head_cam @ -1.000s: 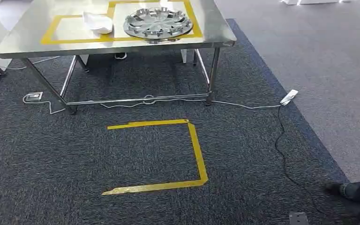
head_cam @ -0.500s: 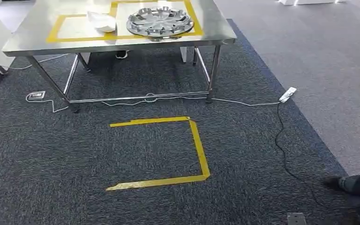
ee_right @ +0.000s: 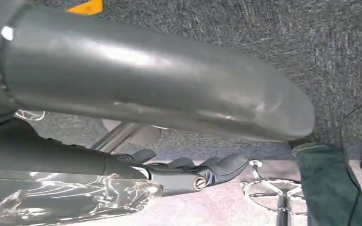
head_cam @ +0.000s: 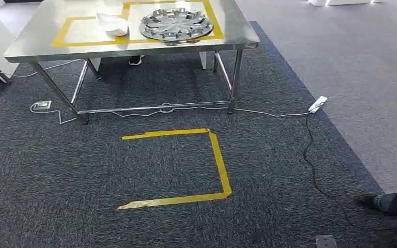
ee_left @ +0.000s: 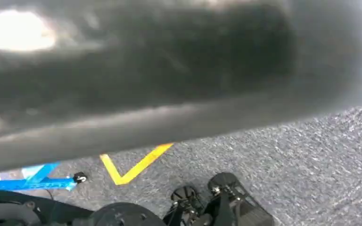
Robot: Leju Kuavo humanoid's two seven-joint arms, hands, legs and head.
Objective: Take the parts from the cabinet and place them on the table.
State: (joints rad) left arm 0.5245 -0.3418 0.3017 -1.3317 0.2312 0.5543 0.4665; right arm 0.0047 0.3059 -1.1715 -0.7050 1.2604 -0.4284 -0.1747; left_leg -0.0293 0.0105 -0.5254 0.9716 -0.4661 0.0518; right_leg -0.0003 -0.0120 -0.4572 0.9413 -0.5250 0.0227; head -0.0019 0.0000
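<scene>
Steel table (head_cam: pixel 41 44), yellow tape outlines, silver wheel cover (head_cam: pixel 174 24) beside white part (head_cam: pixel 110 24)

A brushed steel table (head_cam: pixel 41 44) with a dull sheen stands ahead of me. On it lies a glossy chromed hubcap (head_cam: pixel 174 24) and a smooth white part (head_cam: pixel 111 24). Rough dark carpet (head_cam: pixel 57 186) carries matt yellow tape (head_cam: pixel 219 165).

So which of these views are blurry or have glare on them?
Head view: sharp, with soft glare on the steel table top. Left wrist view: a blurred dark grey shape close to the lens with a bright glare patch; carpet sharper. Right wrist view: highlights on the grey part.
</scene>
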